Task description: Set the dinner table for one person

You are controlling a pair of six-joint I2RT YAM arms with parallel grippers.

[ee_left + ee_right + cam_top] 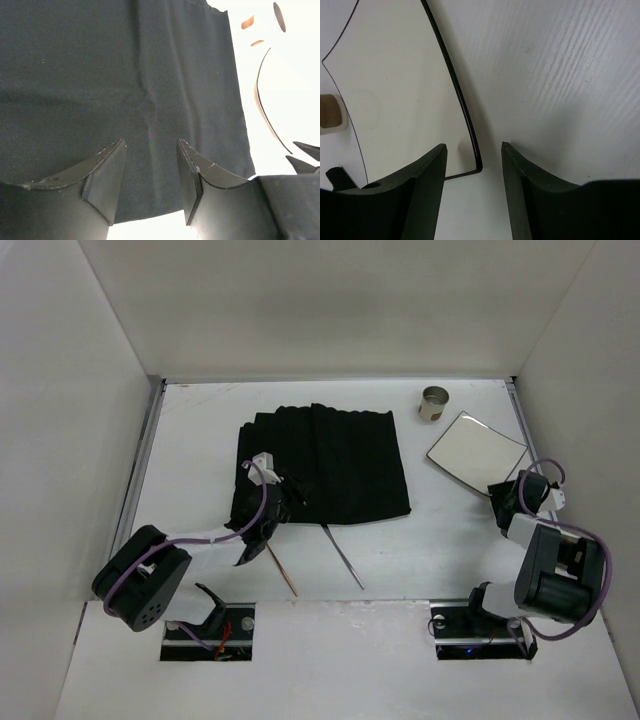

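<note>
Top external view: we see the white counter (200, 430) stretching ahead of both arm bases, w/ metal rails on its side edges. A black mat (340, 460) lies roughly mid-counter. A plate (477, 450) sits to the mat's right, apart from it, & a cup (434, 403) stands just past the plate's far-left side. A brown stick (282, 570) & a metal rod (343, 557) lie on bare counter at the mat's near edge. The left end effector (280, 498) hangs over the mat's near-left part. In the left wrist view its jaws are spread w/ only cloth below, nothing pinched. The right end effector (505, 498) is at the plate's near corner. The right wrist view shows it spread, the corner lying btw the fingers, not pinched.
</note>
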